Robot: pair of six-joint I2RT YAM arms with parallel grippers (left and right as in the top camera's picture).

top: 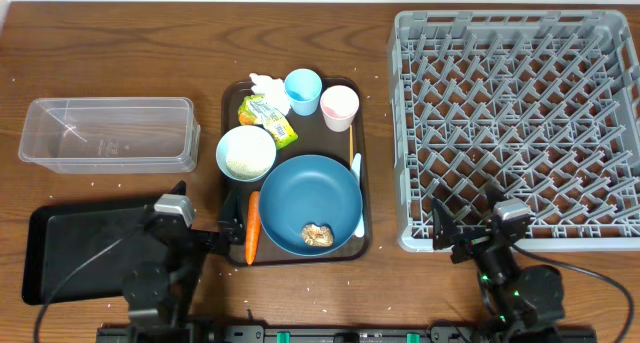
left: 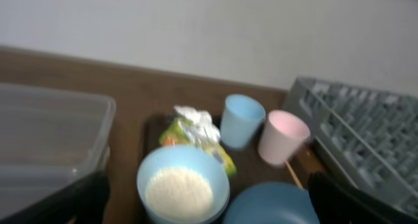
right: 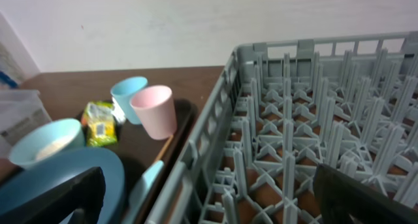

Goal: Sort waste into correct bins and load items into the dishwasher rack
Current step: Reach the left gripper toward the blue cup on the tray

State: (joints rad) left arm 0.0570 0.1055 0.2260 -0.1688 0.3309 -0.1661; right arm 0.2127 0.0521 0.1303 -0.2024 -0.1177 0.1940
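Note:
On a dark brown serving tray (top: 232,108) sit a blue plate (top: 310,198) holding a brown food lump (top: 318,235), a carrot (top: 252,228), a pale blue bowl (top: 246,153) of white rice, a yellow-green wrapper (top: 268,118), white tissue (top: 266,83), a light blue cup (top: 303,86) and a pink cup (top: 339,105). A spoon (top: 357,178) and chopsticks (top: 351,143) lie along the tray's right side. My left gripper (top: 205,211) hangs open at the tray's front-left corner, facing the bowl (left: 183,188). Over the grey rack's (top: 515,123) front-left corner my right gripper (top: 468,215) is open and empty.
A clear plastic tub (top: 108,133) stands at the left. A flat black tray (top: 75,248) lies in front of it, partly under my left arm. Loose white grains dot the wooden table. The rack (right: 294,139) fills the right side.

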